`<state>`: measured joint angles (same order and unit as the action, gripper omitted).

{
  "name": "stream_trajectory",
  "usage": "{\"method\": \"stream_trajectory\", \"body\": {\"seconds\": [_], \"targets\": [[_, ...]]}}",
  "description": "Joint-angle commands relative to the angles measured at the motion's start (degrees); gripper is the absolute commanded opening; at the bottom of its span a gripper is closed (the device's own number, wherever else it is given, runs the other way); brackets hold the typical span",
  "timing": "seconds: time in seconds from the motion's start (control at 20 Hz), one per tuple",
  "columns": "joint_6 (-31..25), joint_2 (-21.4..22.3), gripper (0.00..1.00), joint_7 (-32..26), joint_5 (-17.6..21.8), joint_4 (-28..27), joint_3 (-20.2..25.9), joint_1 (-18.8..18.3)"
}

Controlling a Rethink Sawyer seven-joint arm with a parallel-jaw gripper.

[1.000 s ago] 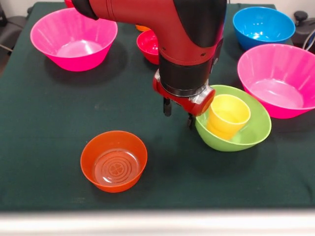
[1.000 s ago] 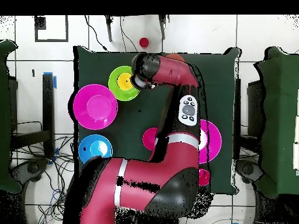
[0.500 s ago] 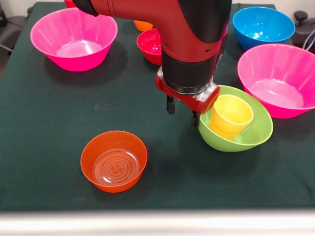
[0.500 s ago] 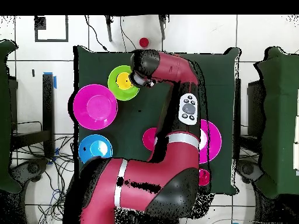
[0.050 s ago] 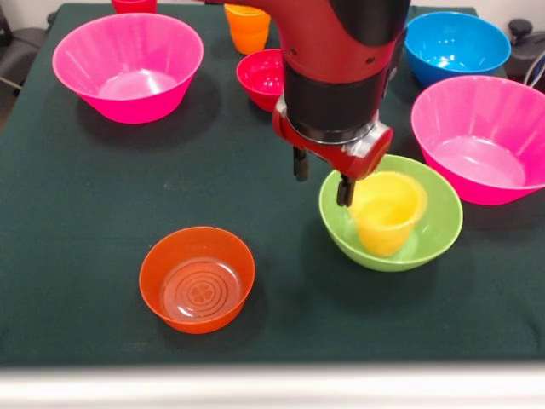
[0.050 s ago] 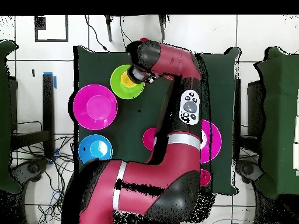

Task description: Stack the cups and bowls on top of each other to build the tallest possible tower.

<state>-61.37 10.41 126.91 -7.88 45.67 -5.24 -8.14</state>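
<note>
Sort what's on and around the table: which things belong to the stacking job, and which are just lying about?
Job: gripper; lime-green bowl holding the yellow cup; orange bowl; two pink bowls; blue bowl; crimson bowl; orange cup.
Lying about: cables on the floor.

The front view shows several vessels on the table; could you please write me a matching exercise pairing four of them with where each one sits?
Things:
1. yellow cup
2. ringed orange bowl
3. blue bowl
4. orange cup

Places:
A. alone near the front table edge
B. inside the lime-green bowl
C. far edge, behind the crimson bowl
D. far right corner, behind a pink bowl

Pairs: 1-B, 2-A, 3-D, 4-C
</note>
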Motion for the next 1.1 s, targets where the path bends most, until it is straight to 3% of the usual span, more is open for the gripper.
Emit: {"method": "stream_trajectory", "body": {"seconds": [0.05,0.3,0.65,0.7,0.75,0.85,1.1], "targets": [[-6.20,1.53,1.00,-8.90,2.55,-1.39,6.34,1.81],[-5.18,0.33,1.00,-8.87,2.48,-2.56,6.74,1.64],[0.39,1.23,1.00,-9.25,2.28,2.33,7.53,1.40],[-0.88,-1.57,1.00,-9.40,2.56,-1.88,7.71,1.02],[-0.33,-2.58,1.00,-9.72,2.61,-2.51,8.06,0.86],[2.50,-3.77,1.00,-10.25,2.74,-1.20,8.87,0.73],[3.64,-5.65,1.00,-10.08,4.07,-1.66,8.57,1.25]]}}
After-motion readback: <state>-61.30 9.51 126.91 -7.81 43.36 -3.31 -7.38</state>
